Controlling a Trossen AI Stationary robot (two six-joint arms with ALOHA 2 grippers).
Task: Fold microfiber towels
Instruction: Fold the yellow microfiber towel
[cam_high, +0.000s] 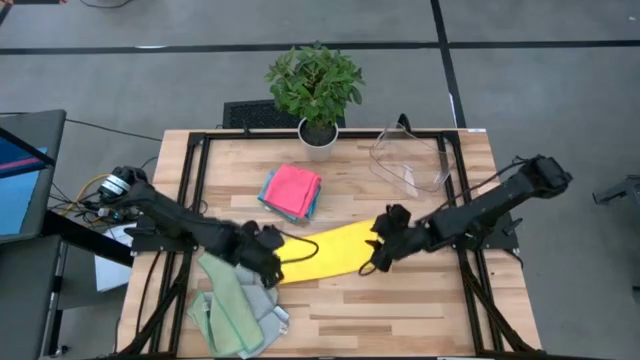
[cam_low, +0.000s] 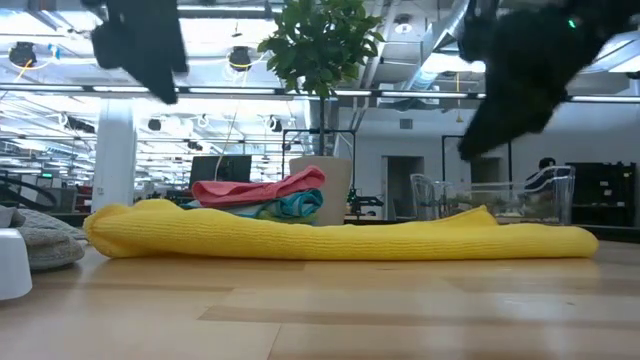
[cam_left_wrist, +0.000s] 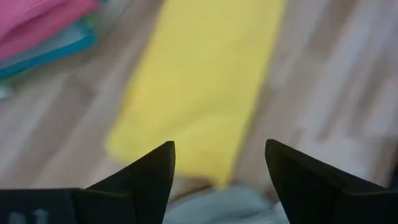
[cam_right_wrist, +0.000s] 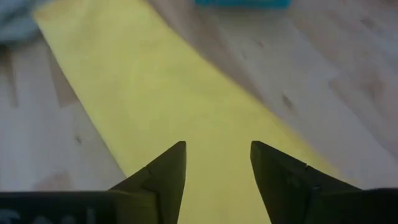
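A yellow towel (cam_high: 330, 250) lies folded into a long strip across the middle of the table, flat on the wood; it also shows in the low view (cam_low: 340, 238), the left wrist view (cam_left_wrist: 199, 81) and the right wrist view (cam_right_wrist: 186, 118). My left gripper (cam_high: 272, 255) is open above the strip's left end (cam_left_wrist: 217, 165). My right gripper (cam_high: 385, 240) is open above the strip's right end (cam_right_wrist: 217, 165). Both are clear of the cloth. A folded stack with a pink towel (cam_high: 293, 188) on top lies behind the strip. Sage green towels (cam_high: 232, 305) lie in a heap at the near left.
A potted plant (cam_high: 316, 85) stands at the table's far edge. A clear plastic bin (cam_high: 412, 155) stands at the far right. Bare wood (cam_high: 400, 310) lies in front of the strip on the near right.
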